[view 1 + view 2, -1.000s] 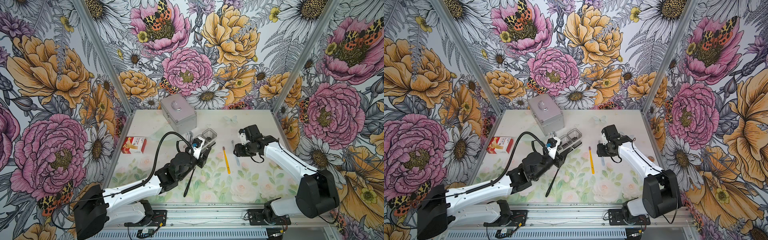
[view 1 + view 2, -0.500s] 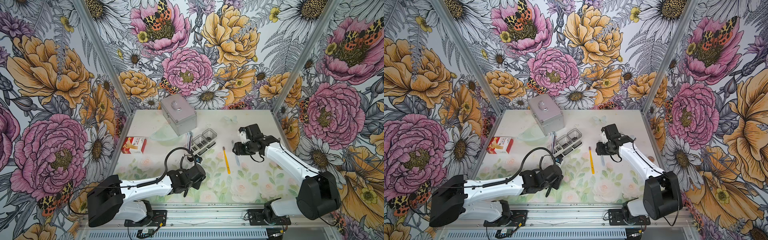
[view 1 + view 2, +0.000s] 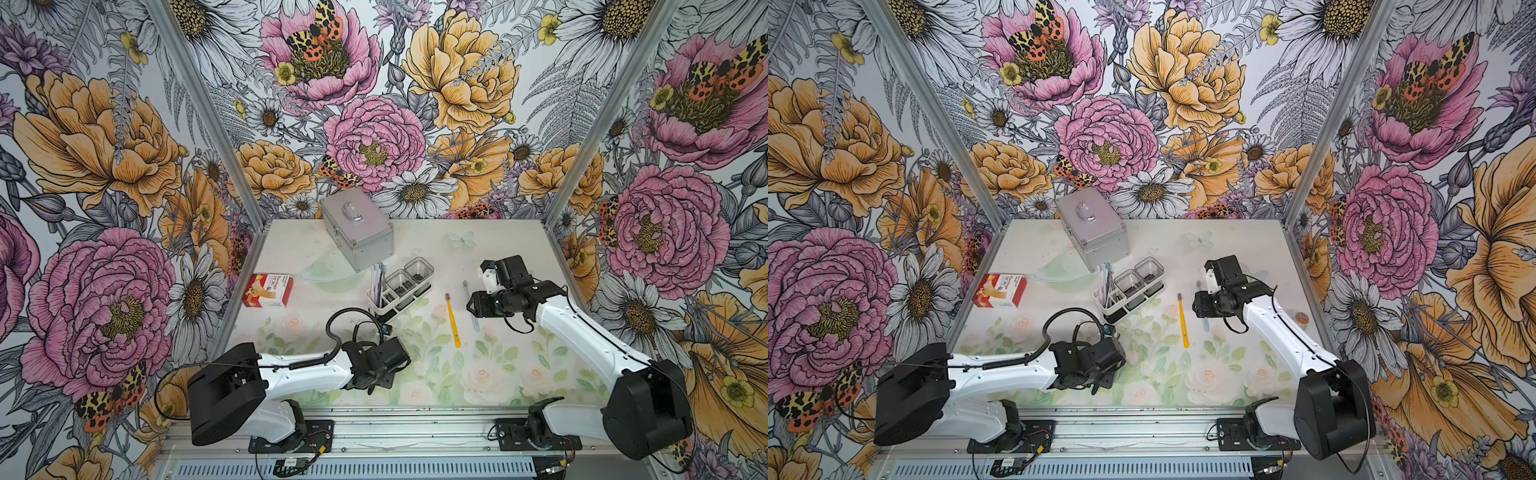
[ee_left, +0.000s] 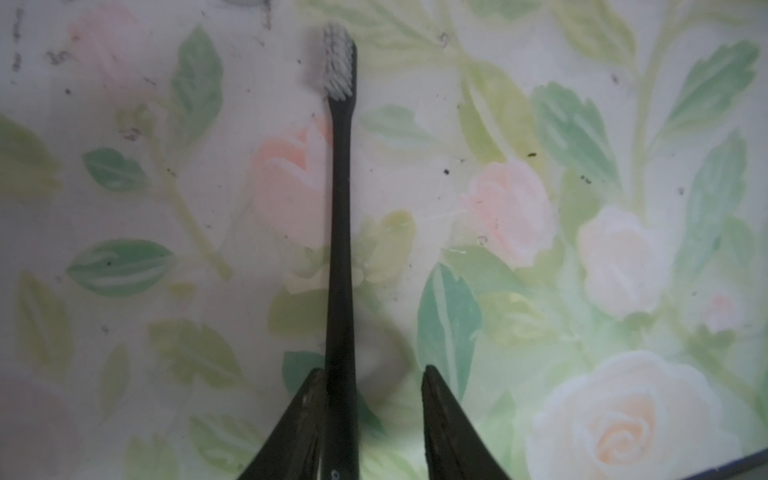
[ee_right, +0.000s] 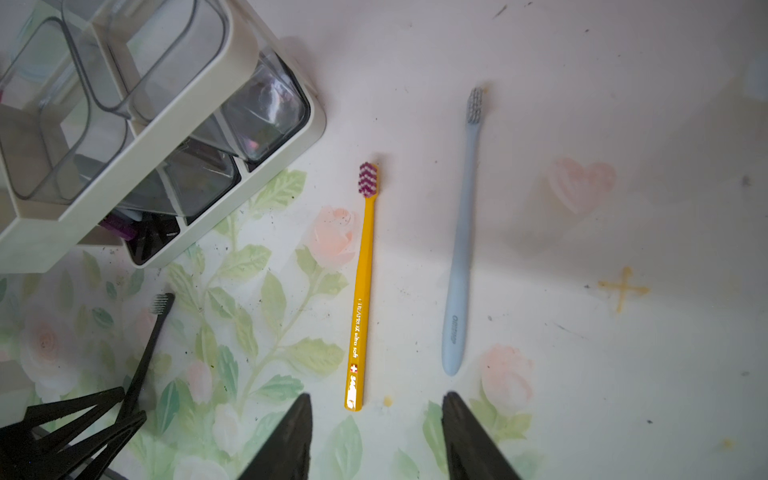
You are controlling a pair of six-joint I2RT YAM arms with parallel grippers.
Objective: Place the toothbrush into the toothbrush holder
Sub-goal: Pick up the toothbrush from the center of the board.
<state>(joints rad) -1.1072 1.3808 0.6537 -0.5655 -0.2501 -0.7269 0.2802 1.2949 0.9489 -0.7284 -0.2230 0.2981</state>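
1. Left arm has drawn back from the toothbrush holder (image 3: 374,305) over the last second. Its wrist then hung right at the caddy and now sits well short of it, near the table's (image 3: 498,374) front edge. The right arm has shifted only slightly.
2. The left gripper (image 4: 372,370) sits low at the handle end of the black toothbrush (image 4: 341,208) with its jaws parted. The handle runs along one finger, and a clear gap shows between it and the other finger, so the claw is released, not clenched on it.
3. The black toothbrush is outside the holder, over the floral tabletop. Its bristle head points toward the caddy but stays apart from it. Whether the handle end rests on the table or is raised off it cannot be told.
4. The holder stands upright near the middle of the table, just in front of the silver case (image 3: 357,232). A few pale toothbrush stems stand in its white end compartment, and two clear square cups fill the rest of it.
5. The right gripper (image 5: 378,395) hovers above the table, spread and grasping nothing.
6. The yellow toothbrush (image 5: 361,286) lies flat with its handle end just ahead of the right gripper's fingertips. The pale blue toothbrush (image 5: 459,266) lies flat beside it, nearly parallel, and both heads point away from the gripper.
7. A red-and-white box (image 3: 268,289) rests near the left wall, well apart from the holder.
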